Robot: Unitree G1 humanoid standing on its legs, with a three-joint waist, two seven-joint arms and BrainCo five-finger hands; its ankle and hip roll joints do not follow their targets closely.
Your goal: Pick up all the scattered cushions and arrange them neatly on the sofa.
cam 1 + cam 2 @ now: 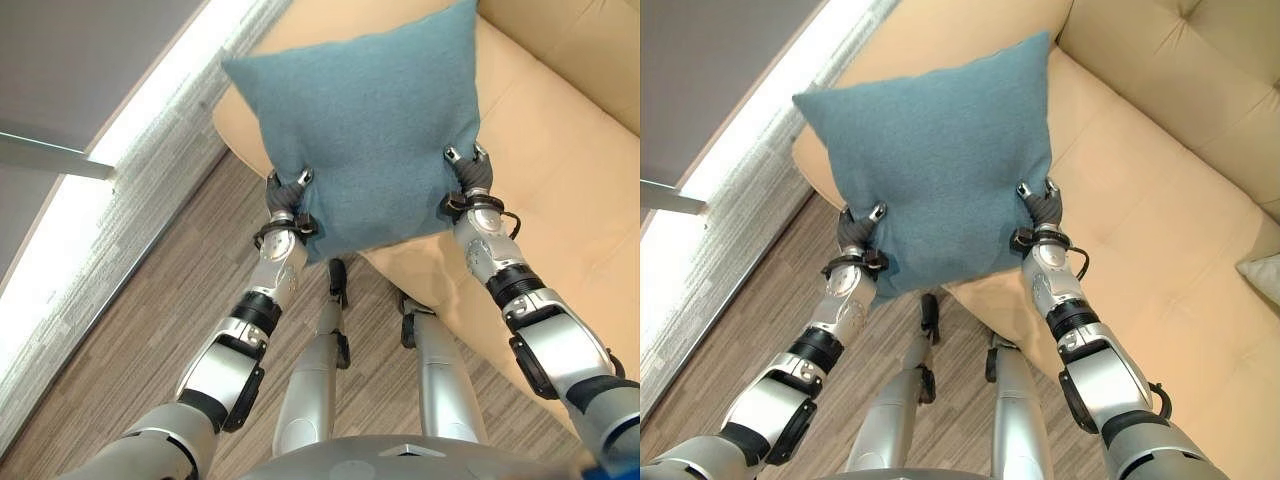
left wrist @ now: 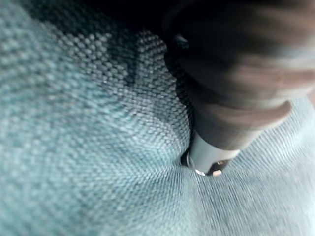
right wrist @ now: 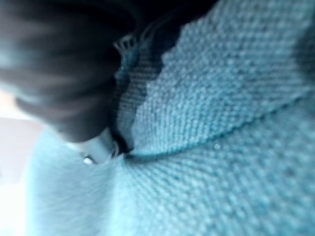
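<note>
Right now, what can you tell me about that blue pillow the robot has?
The blue pillow is a square teal cushion of coarse woven fabric, plump and smooth, with pointed corners. It is held up in the air above the front edge of the tan sofa, its face toward the camera. The left hand pinches its lower left edge and the right hand its lower right edge, so the cloth puckers at both grips. Nothing else touches it.

We hold both arms out in front of us. Our left hand (image 1: 288,195) pinches one side of the blue cushion (image 1: 365,120). Our right hand (image 1: 470,172) pinches the other side, fingers pressed into the cloth.
</note>
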